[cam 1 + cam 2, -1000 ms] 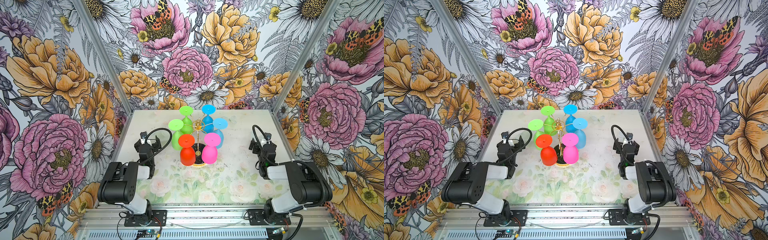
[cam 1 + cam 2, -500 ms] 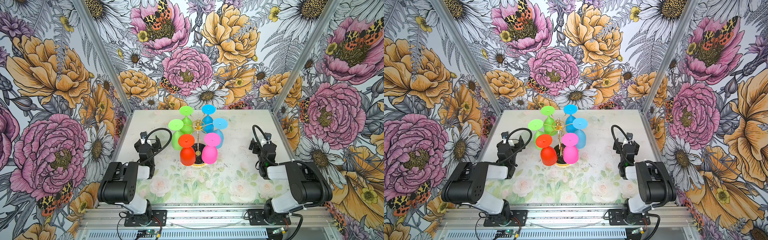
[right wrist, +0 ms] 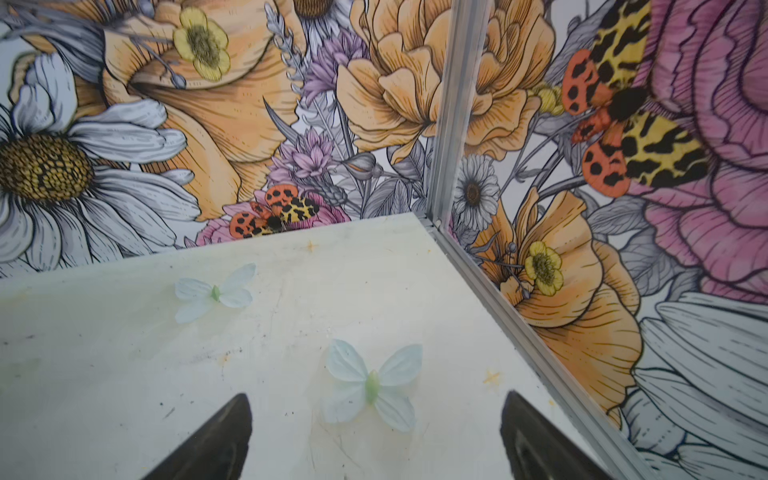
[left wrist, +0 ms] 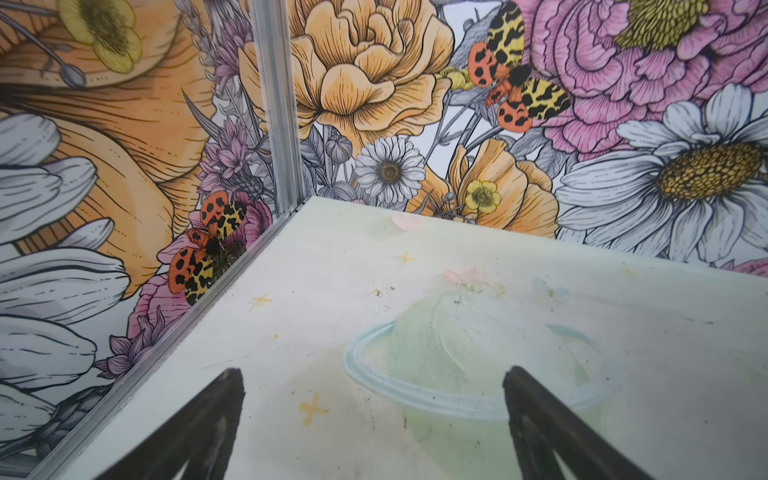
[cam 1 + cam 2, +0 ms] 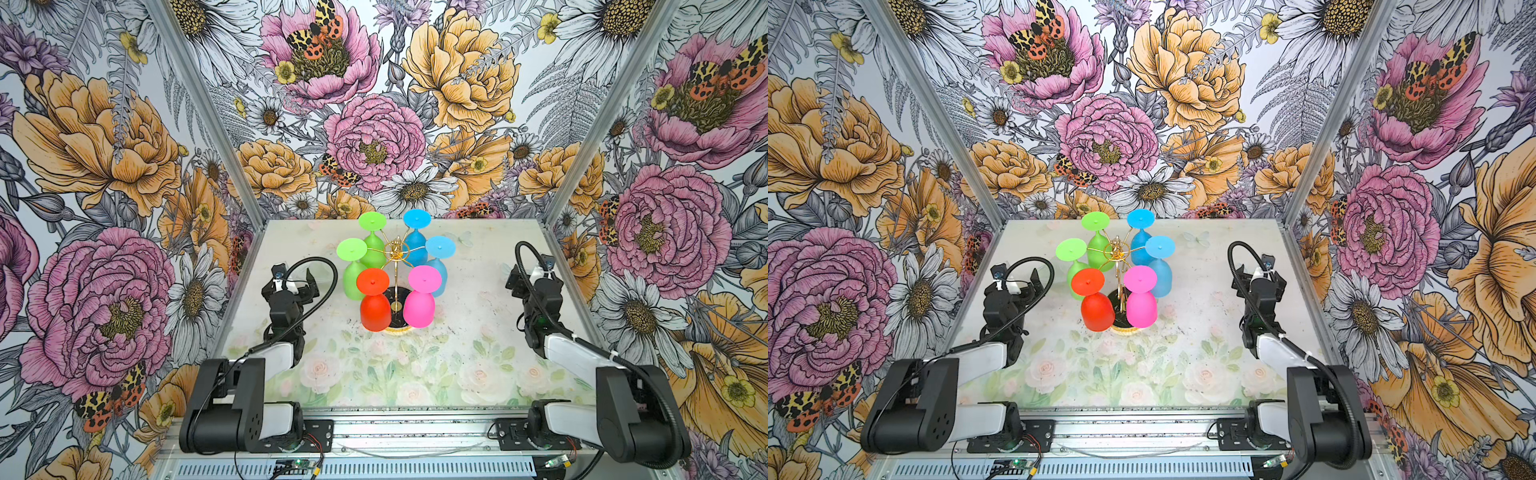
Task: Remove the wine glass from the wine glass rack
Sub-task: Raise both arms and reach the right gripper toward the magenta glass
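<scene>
Plainly, left gripper (image 4: 371,370) and right gripper (image 3: 377,395) gape wide — empty.

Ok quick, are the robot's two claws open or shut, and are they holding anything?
Left gripper: open, holding nothing.
Right gripper: open, holding nothing.

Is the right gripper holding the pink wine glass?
No, in a top view the right gripper stands open, well to the right of the pink wine glass, which hangs on the wine glass rack.
</scene>
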`<state>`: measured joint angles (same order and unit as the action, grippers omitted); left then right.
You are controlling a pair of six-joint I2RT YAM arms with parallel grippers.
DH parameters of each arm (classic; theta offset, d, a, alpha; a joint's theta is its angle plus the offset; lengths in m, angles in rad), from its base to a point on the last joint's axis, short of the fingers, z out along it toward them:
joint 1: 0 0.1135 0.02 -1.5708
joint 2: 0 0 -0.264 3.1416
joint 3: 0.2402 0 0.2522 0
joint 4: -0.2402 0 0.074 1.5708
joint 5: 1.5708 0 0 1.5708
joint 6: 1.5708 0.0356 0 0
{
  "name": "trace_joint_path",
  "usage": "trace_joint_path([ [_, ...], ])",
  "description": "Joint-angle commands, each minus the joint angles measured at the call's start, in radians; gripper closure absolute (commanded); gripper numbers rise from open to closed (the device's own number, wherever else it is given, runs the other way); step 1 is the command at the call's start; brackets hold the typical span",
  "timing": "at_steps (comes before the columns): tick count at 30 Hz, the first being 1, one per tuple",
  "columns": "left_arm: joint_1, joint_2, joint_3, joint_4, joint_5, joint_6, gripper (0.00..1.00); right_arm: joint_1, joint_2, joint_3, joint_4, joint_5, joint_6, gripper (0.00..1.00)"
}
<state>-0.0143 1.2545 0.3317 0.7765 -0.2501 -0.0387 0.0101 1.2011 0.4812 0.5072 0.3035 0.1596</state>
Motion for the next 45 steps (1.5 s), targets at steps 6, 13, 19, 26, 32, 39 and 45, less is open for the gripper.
trace_joint_path([
  [6,-0.072,-0.300,0.147,-0.531,-0.156,-0.074,0.01,0.010,-0.256,0.231,-0.672,-0.177,0.198,0.11],
  [13,-0.177,-0.455,0.256,-0.784,-0.194,-0.156,0.01,0.023,-0.412,0.236,-0.791,-0.536,0.425,0.16],
  [19,-0.211,-0.523,0.437,-1.103,-0.086,-0.164,0.01,0.103,-0.428,0.303,-0.823,-0.757,0.514,0.25],
  [26,-0.219,-0.605,0.509,-1.298,0.080,-0.214,0.01,0.243,-0.448,0.367,-0.827,-0.801,0.593,0.37],
  [32,-0.219,-0.670,0.516,-1.402,0.176,-0.194,0.01,0.327,-0.384,0.439,-0.826,-0.880,0.630,0.45],
  [39,-0.220,-0.744,0.472,-1.413,0.188,-0.192,0.01,0.433,-0.290,0.484,-0.823,-0.888,0.630,0.46],
  [45,-0.219,-0.731,0.469,-1.411,0.220,-0.195,0.01,0.504,-0.219,0.520,-0.822,-0.861,0.634,0.47],
])
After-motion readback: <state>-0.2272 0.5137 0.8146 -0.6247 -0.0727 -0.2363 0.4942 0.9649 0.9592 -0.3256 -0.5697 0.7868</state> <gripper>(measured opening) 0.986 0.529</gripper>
